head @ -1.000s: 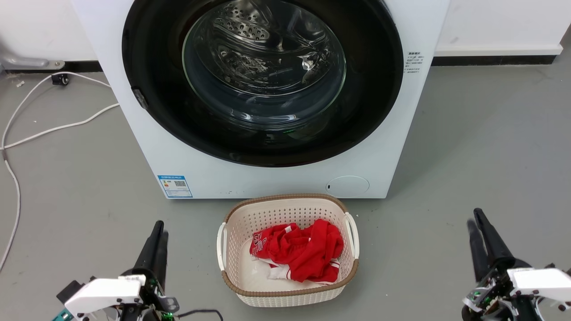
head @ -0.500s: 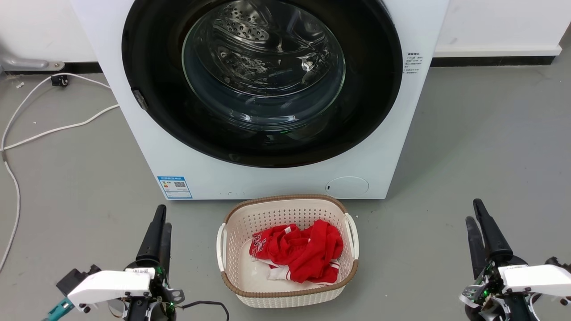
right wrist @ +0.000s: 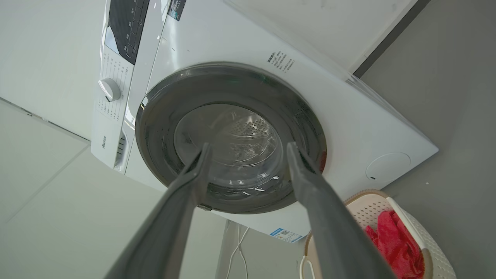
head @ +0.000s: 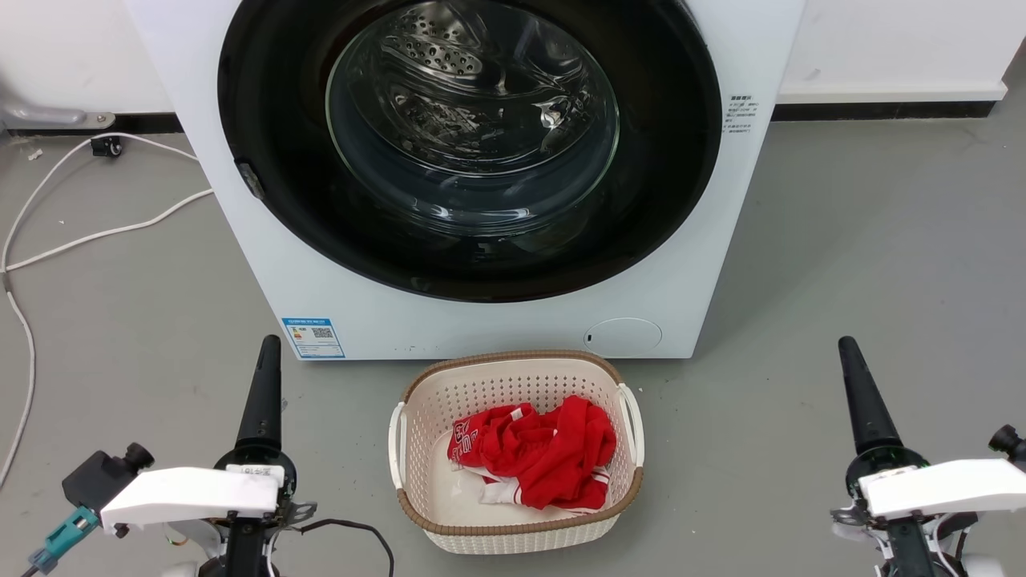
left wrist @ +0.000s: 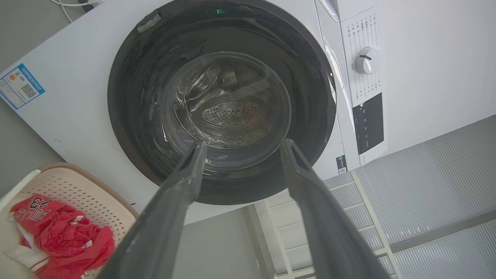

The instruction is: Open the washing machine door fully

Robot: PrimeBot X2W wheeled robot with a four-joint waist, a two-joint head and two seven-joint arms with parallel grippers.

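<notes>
Both arms had advanced and rolled edge-on, the left gripper point(head: 269, 346) and right gripper point(head: 846, 346) with fingers spread and empty, yet the washing machine door point(head: 469, 144) sat shut on the washing machine point(head: 497, 324), well ahead and ungrasped.

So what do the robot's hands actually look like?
Each has two long, tapering dark grey fingers. The left hand is mounted on a white wrist housing, with a looping black cable and a teal plug beside it. The right hand has a matching white housing.
</notes>
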